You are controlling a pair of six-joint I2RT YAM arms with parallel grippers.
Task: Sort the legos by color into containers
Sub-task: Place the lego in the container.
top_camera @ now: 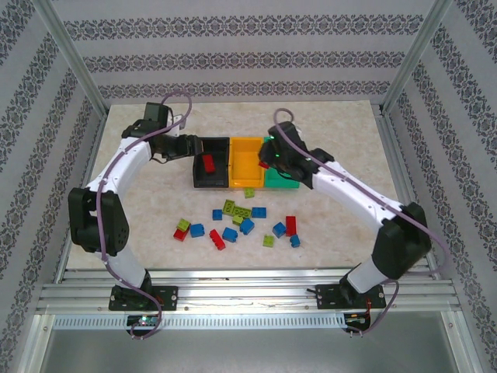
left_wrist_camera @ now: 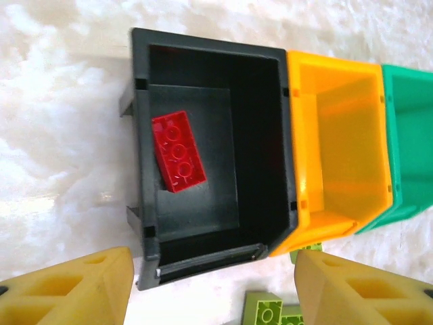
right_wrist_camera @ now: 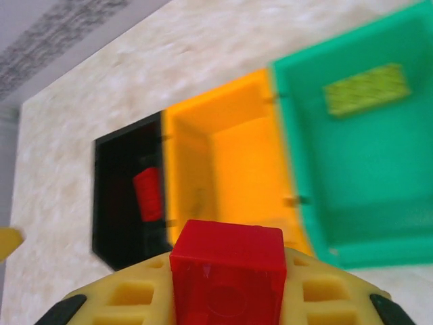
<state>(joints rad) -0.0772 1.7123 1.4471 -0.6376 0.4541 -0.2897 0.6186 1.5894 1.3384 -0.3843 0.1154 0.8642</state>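
Note:
Three bins stand in a row at mid-table: black (top_camera: 211, 184), orange-yellow (top_camera: 247, 167), green (top_camera: 283, 184). One red lego (left_wrist_camera: 178, 151) lies in the black bin (left_wrist_camera: 203, 196). A lime lego (right_wrist_camera: 366, 89) lies in the green bin (right_wrist_camera: 358, 176). My right gripper (top_camera: 268, 159) hovers over the seam between the orange and green bins, shut on a red lego (right_wrist_camera: 226, 271). My left gripper (top_camera: 189, 148) hangs open and empty by the black bin's left side; its yellow fingers (left_wrist_camera: 67, 291) frame the bin's edge and lime legos.
Several loose red, blue and lime legos (top_camera: 233, 221) are scattered on the table in front of the bins; lime ones (left_wrist_camera: 270, 311) lie close to the orange bin's front. A metal frame and patterned walls surround the table. Both arms reach inward from the near edge.

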